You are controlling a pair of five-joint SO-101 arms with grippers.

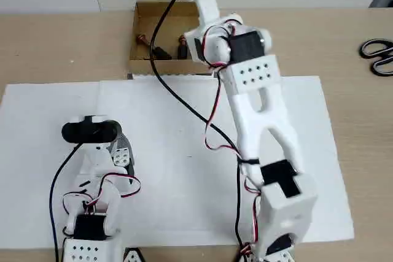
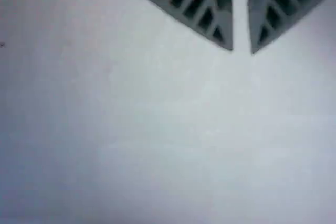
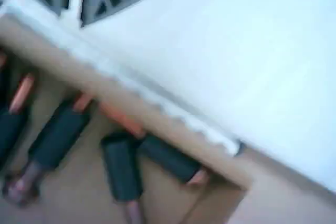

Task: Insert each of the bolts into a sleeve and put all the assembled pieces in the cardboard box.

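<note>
Right wrist view: pieces [image 3: 58, 132] lie in the box [image 3: 52, 59]. Left gripper [image 2: 241, 45] and right gripper [image 3: 75, 17] closed, empty; job looks finished.

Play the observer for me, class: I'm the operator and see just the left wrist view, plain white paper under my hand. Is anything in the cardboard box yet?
Observer: Yes, the cardboard box holds several assembled pieces, dark with copper-coloured ends.
Operator: Where's the other arm?
Observer: The right arm stretches across the white paper to the box's near wall.
Operator: Anything else on the table?
Observer: Scissors lie on the bare wood beside the paper, on the right arm's side.
</note>
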